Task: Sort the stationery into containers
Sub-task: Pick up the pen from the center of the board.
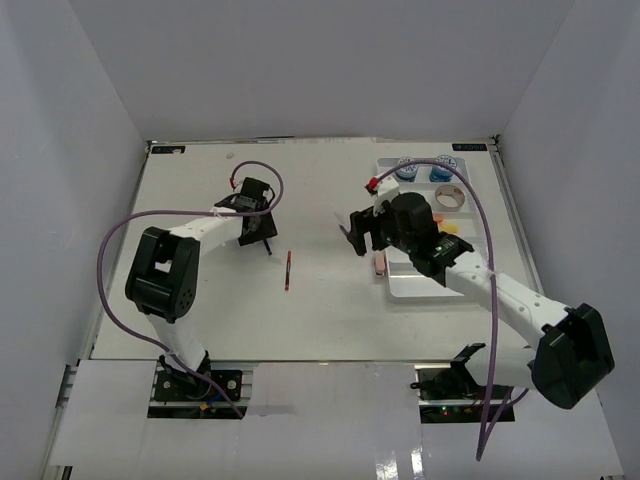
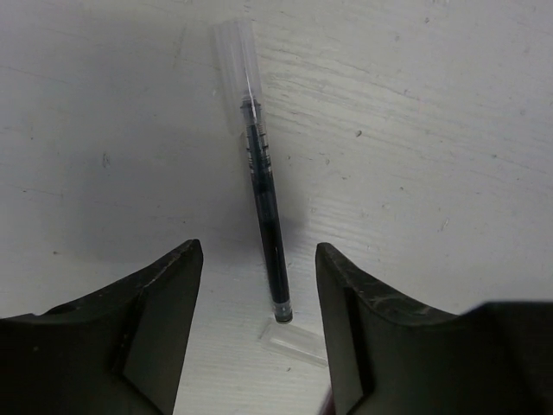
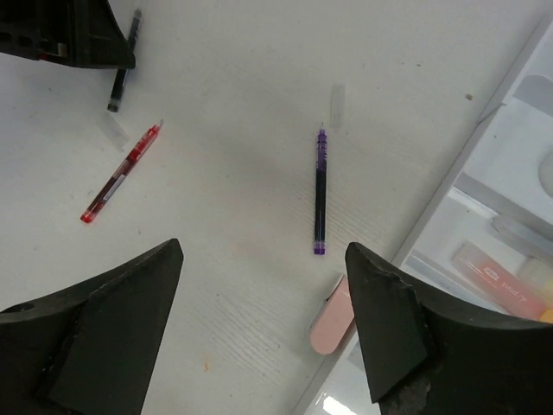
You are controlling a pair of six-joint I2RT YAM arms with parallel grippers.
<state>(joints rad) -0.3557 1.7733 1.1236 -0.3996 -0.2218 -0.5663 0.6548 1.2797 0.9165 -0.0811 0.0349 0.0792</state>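
Observation:
My left gripper (image 1: 263, 240) (image 2: 257, 251) is open, low over the table, with a black pen (image 2: 263, 190) lying between its fingertips. The pen has a clear cap; a loose clear cap (image 2: 294, 341) lies at its end. My right gripper (image 1: 355, 238) (image 3: 263, 251) is open and empty above a purple pen (image 3: 320, 194) and a pink stapler (image 3: 333, 320) (image 1: 379, 263) that rests against the white tray (image 1: 420, 285) (image 3: 467, 181). A red pen (image 1: 287, 271) (image 3: 121, 173) lies between the arms. The tray holds two blue-white tubs (image 1: 407, 168), a tape roll (image 1: 451, 196) and orange and yellow pieces (image 1: 445, 224).
The right arm covers much of the tray. Another clear cap (image 3: 339, 105) lies beyond the purple pen. A pink piece (image 3: 501, 281) lies inside a tray compartment. White walls enclose the table on three sides.

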